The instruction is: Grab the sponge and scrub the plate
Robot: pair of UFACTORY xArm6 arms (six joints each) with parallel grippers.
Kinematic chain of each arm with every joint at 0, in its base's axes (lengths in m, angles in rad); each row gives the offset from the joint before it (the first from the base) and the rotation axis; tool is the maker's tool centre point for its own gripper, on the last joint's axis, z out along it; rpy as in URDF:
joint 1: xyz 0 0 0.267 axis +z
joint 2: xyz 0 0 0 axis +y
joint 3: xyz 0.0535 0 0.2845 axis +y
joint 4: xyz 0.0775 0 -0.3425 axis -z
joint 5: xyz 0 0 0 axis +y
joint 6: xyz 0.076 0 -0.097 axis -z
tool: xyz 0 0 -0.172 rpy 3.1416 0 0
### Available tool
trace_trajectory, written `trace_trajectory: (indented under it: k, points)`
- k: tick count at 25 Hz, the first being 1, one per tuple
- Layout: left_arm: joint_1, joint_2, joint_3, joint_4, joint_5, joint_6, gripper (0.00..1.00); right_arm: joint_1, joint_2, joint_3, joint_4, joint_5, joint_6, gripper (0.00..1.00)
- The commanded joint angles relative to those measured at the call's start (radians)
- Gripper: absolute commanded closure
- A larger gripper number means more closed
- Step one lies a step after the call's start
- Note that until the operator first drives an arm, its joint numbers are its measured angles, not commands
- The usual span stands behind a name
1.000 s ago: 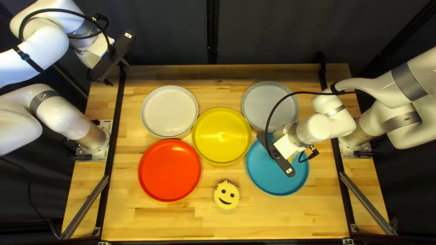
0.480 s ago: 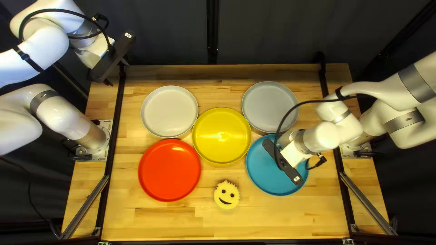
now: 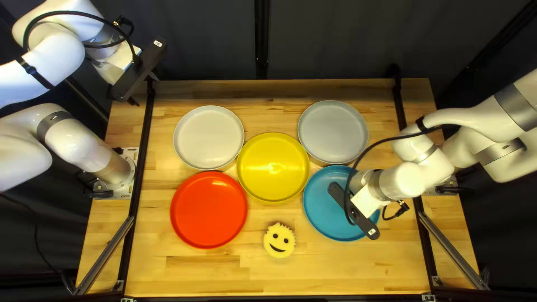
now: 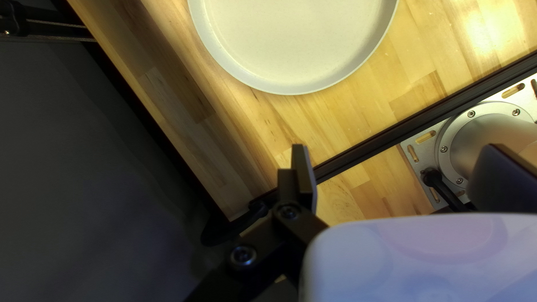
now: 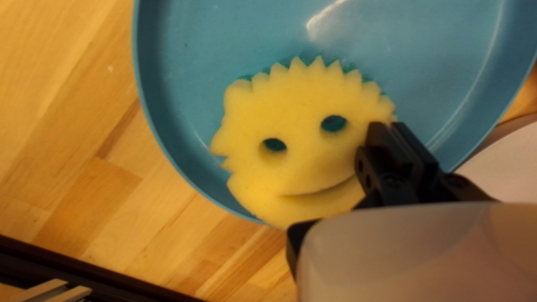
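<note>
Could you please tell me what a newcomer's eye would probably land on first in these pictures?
Probably the smiling yellow sponge lying on the table, toward its near edge in the top left view. The bright red plate and the yellow plate diagonally beside it likely come next. The right wrist view then offers a second smiling sponge, large and close over the blue plate.

On the table [image 3: 224, 277], a middle plate [image 3: 273, 168] lies between a far-left plate [image 3: 208, 137] and far-right plate [image 3: 333, 131] behind, and a near-left plate [image 3: 208, 210] and near-right plate [image 3: 318, 215] before. One sponge [image 3: 279, 240] sits in front of the middle plate; a second sponge [image 5: 296, 123] lies over the near-right plate, overlapping its rim.
</note>
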Motion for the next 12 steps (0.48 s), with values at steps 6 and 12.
trace_trajectory:
  k: [6,12]
  points:
    - [0.0,0.0,0.0,0.0,0.0,0.0,0.0,-0.162,0.008,0.027,0.035,-0.086,-0.124,1.0]
    - [0.0,0.0,0.0,0.0,0.0,0.0,0.0,-0.11,0.002,0.056,0.043,-0.099,-0.06,1.0]
